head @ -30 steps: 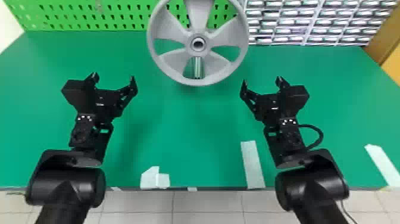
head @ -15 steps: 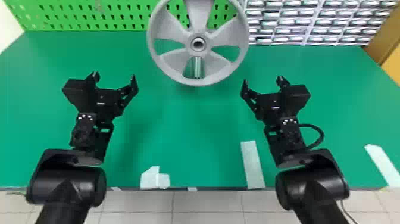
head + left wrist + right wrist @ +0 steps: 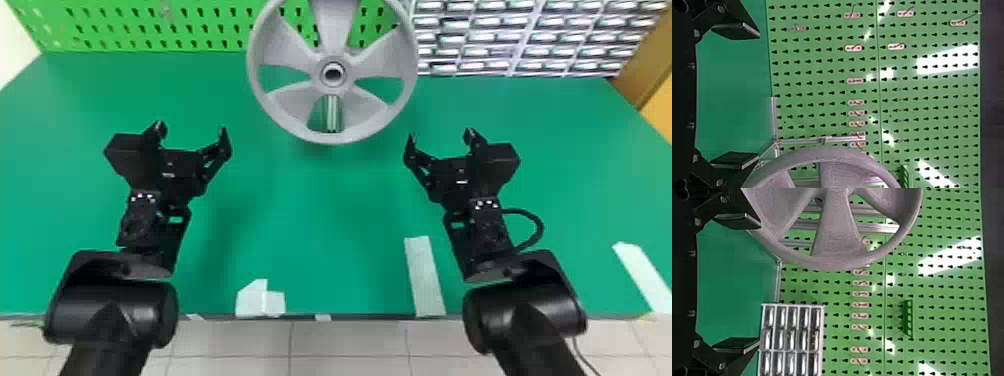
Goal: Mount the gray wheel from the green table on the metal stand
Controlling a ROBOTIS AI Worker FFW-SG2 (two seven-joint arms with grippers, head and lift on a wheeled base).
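The gray wheel (image 3: 367, 122) stands upright at the table's back middle, its hub facing the head camera, with part of the metal stand (image 3: 331, 112) showing between its spokes. My left gripper (image 3: 191, 131) is left of the wheel and nearer the front edge, open and holding nothing. My right gripper (image 3: 440, 135) mirrors it on the right, also open with nothing between its fingers. In the left wrist view the left gripper (image 3: 736, 96) has the wheel (image 3: 828, 153) beyond it and stand bars (image 3: 801, 141). In the right wrist view the right gripper (image 3: 736, 284) appears beside the wheel (image 3: 836, 235).
The green table (image 3: 320, 225) extends around both arms, with white tape pieces (image 3: 424, 280) near its front edge. Behind it are a green pegboard (image 3: 200, 22) with hooks and, at back right, a rack of small drawers (image 3: 515, 37).
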